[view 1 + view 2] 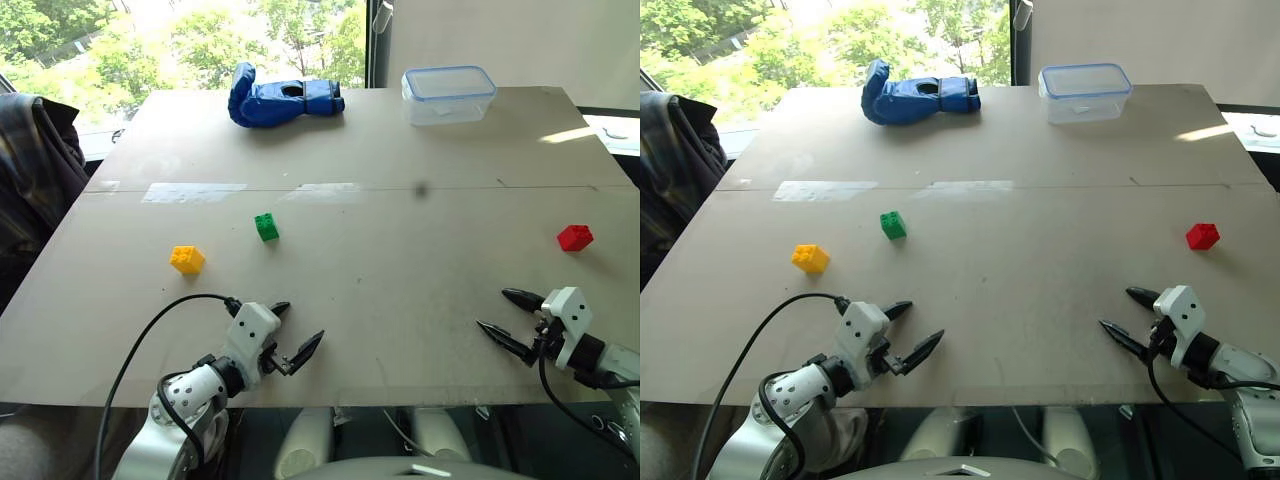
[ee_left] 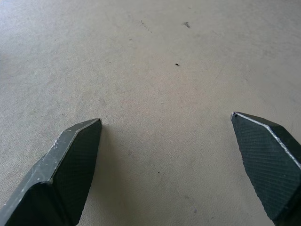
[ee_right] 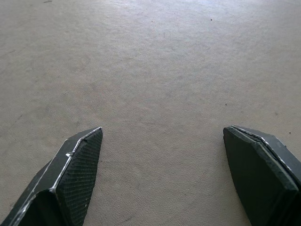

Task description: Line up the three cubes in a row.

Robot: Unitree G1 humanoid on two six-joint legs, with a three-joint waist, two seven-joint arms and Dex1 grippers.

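Note:
Three studded cubes lie apart on the beige table [image 1: 400,270]. The yellow cube [image 1: 187,259] is at the left, the green cube [image 1: 266,227] a little farther back and to its right, and the red cube [image 1: 575,237] far to the right. My left gripper [image 1: 301,324] hovers open near the front edge, in front of the yellow and green cubes, holding nothing. On the right, my right gripper [image 1: 500,312] is open too, in front and left of the red cube. Both wrist views show bare tabletop between the black fingers [image 2: 75,155] [image 3: 77,165].
A blue glove [image 1: 282,97] lies at the back of the table. A clear plastic box [image 1: 448,94] with a blue-rimmed lid stands at the back right. Two strips of tape [image 1: 195,192] run along the table's seam. A dark chair with cloth [image 1: 35,170] stands off the left edge.

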